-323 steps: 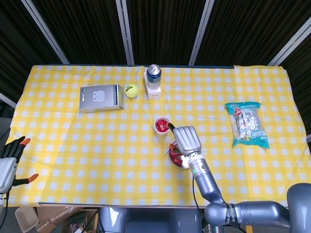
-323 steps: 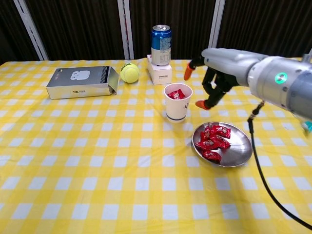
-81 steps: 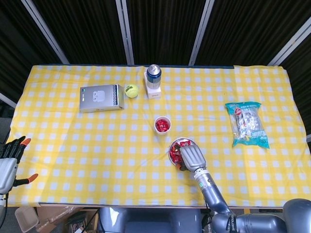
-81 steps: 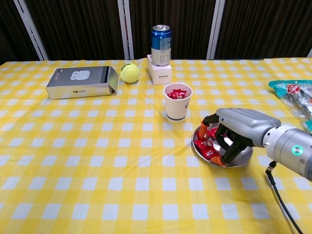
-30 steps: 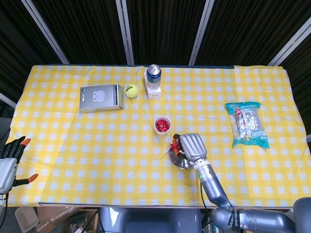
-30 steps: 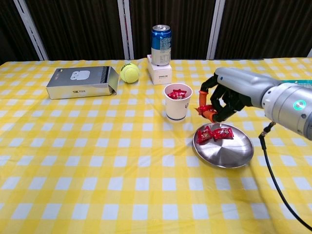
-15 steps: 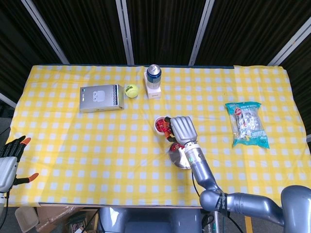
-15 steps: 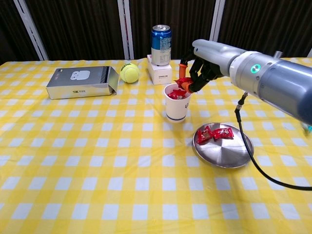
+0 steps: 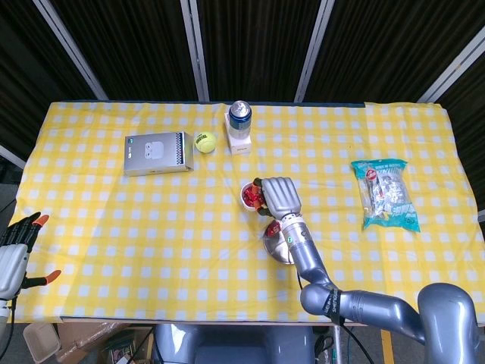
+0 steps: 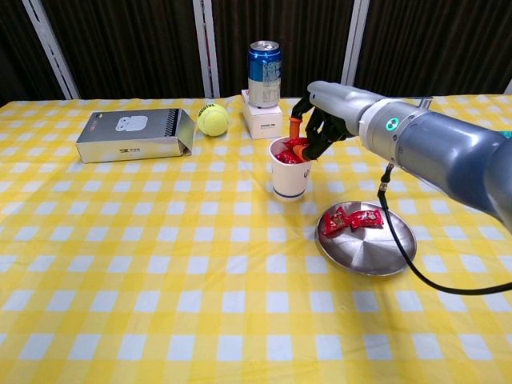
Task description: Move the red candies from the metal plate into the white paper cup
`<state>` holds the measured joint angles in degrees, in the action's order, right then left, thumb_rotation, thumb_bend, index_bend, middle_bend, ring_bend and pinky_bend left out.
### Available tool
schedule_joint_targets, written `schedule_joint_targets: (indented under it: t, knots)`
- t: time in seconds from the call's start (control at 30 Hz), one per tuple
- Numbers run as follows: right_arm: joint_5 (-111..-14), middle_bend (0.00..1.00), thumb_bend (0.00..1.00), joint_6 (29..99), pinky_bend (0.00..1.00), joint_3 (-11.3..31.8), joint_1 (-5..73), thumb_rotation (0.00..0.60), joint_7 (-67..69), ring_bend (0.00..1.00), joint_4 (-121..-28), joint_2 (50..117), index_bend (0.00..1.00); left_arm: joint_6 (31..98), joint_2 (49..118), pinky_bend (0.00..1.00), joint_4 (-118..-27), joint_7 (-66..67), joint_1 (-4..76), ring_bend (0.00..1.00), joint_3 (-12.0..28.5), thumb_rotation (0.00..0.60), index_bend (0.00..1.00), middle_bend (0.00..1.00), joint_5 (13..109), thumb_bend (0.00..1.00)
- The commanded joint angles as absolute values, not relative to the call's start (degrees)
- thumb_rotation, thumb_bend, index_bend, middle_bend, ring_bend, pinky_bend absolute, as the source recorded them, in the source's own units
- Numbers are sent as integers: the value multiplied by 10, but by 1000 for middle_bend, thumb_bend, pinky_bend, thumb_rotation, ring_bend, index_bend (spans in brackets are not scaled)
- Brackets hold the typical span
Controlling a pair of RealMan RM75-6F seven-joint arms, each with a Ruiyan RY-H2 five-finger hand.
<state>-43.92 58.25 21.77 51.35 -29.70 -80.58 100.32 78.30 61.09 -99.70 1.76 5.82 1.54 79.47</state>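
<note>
- The right hand [image 10: 316, 120] hangs over the mouth of the cup [image 10: 290, 178], fingers curled down, tips [image 10: 298, 145] at the rim.
- Whether those fingers pinch a candy cannot be told; red wrappers [image 10: 288, 155] show right at the tips, inside the cup.
- In the head view the right hand [image 9: 279, 197] covers the cup's 3 o'clock side; the cup [image 9: 248, 196] shows red inside.
- The plate [image 10: 376, 252] sits on the cloth at the cup's 4 o'clock, near it but apart.
- Two candies [image 10: 350, 218] lie on the plate, at its 10 o'clock edge, touching each other.
- From above, the right arm hides most of the plate [image 9: 273, 246].
- The left hand [image 9: 17, 250] is at the far left edge of the head view, off the table [image 9: 114, 220], fingers apart, holding nothing.
- At the cup's 12 o'clock a can [image 10: 264, 63] stands upright on a small white box [image 10: 262, 119].
- A tennis ball [image 10: 212, 119] lies just beside that box at its 9 o'clock.
- A grey box [image 10: 134, 134] lies at the ball's 9 o'clock, near it.
- A snack bag [image 9: 386, 193] lies well apart from the cup, at its 3 o'clock.
</note>
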Motion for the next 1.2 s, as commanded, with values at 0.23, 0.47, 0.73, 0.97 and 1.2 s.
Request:
schedule_joint_targets:
  t: [0.23,0.47,0.73,0.97,1.2]
  knots:
    - [-442,759,519,580,1000,211,522,600,-285,896,-790,1017,462,783,610,0,-997,16,58,0,15,600,0,0,795,25]
    - [-452,759,448,592,1000,215,527,600,-283,896,-805,1014,264,784,610,0,-996,14,58,0,15,600,0,0,797,25]
    - [-454,759,432,603,1000,213,526,600,-288,896,-820,1009,234,785,610,0,-996,13,58,0,14,600,0,0,798,26]
    - [-479,759,430,633,1000,207,508,600,-282,895,-876,979,228,786,610,0,-996,12,57,0,14,600,0,0,799,25]
    - [-558,759,429,686,1000,169,441,600,-250,893,-1005,886,228,793,611,0,-994,9,56,0,15,600,0,0,803,25]
